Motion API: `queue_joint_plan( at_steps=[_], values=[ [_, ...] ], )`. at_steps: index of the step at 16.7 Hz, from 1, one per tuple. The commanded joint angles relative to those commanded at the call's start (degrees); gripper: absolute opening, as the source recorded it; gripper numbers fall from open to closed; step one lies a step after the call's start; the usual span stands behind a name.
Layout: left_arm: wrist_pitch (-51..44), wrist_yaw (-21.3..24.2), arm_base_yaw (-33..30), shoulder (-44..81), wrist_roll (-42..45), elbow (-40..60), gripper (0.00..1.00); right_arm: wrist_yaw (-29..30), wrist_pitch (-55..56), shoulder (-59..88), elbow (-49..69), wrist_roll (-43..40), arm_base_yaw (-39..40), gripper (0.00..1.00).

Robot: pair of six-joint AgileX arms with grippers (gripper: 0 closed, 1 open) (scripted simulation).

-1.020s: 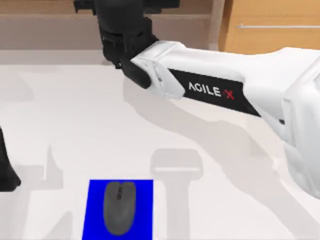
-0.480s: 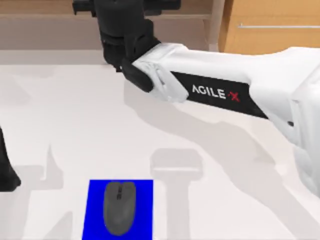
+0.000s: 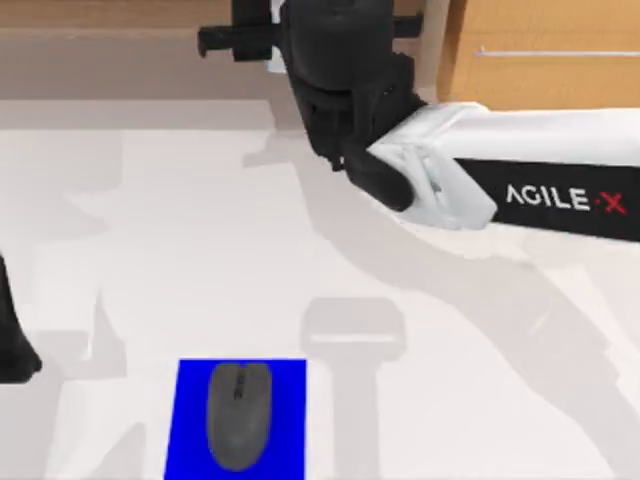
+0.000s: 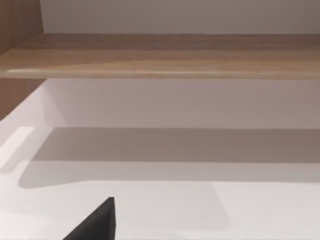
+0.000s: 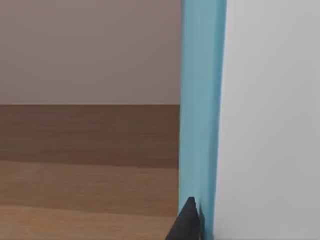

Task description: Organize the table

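Observation:
The white table (image 3: 170, 250) fills most of the top view. My right arm reaches in from the right to the table's back edge. Its gripper (image 3: 325, 40) hangs at the wooden shelf (image 3: 120, 20) there. In the right wrist view an upright book (image 5: 202, 100) with a light-blue spine and white cover stands close in front. One fingertip (image 5: 187, 220) presses against the spine, and the gripper is shut on the book. A white sliver of the book (image 3: 273, 40) shows beside the gripper from above. My left arm (image 3: 10, 340) is parked at the left edge.
A grey mouse (image 3: 238, 415) lies on a blue mat (image 3: 285, 420) at the table's front. A light-wood cabinet (image 3: 540, 80) with a silver handle (image 3: 555, 52) stands at the back right. The left wrist view looks across the table (image 4: 210, 210) to the shelf board (image 4: 160, 55).
My right arm has swung to the right along the back shelf, carrying its gripper from the back left toward the middle. Mouse, mat and left arm have not moved.

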Motion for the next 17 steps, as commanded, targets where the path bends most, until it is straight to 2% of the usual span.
queue_joint_plan(
  at_steps=[5,9,13,17],
  values=[
    [0.0,0.0,0.0,0.0,0.0,0.0,1.00,-15.0,4.4,-17.3,-23.1,9.8,-4.6,0.00],
    [0.0,0.0,0.0,0.0,0.0,0.0,1.00,-27.8,7.4,-30.0,-40.3,20.0,-11.2,0.00],
    [0.0,0.0,0.0,0.0,0.0,0.0,1.00,-38.6,9.0,-38.1,-53.3,31.8,-22.3,0.00],
    [0.0,0.0,0.0,0.0,0.0,0.0,1.00,-46.8,9.3,-39.7,-59.5,44.2,-35.9,0.00]
  ],
)
